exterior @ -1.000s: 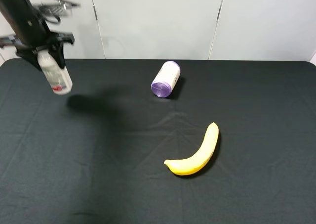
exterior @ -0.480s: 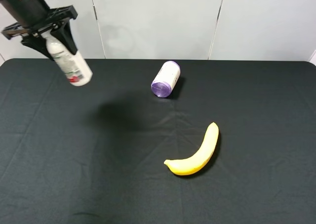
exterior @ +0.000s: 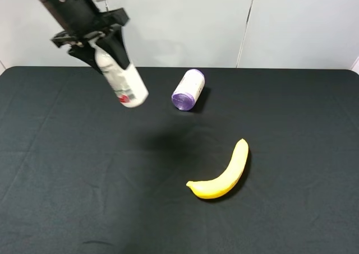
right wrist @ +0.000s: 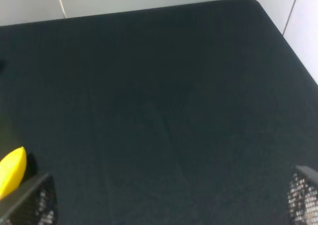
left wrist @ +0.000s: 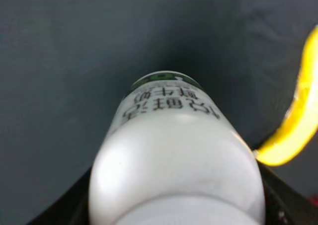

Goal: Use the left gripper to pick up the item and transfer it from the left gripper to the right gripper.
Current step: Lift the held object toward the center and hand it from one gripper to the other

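My left gripper [exterior: 104,49] closed on item [exterior: 125,83], clamped at cap end. I see bottle hanging tilted from claw, red-patched base lowest, held above black table [exterior: 67,181]. In left wrist view bottle fills lower middle of frame. Purple-ended roll [exterior: 188,89] lies near item's base, on cloth; banana [exterior: 222,174] farther off. Right gripper [right wrist: 169,200]: fingertips [right wrist: 35,200] spread wide, holding nothing, banana tip beside one.

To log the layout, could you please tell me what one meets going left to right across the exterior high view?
Small white plastic bottle held by the black left gripper → white roll with a purple end → curved yellow banana.
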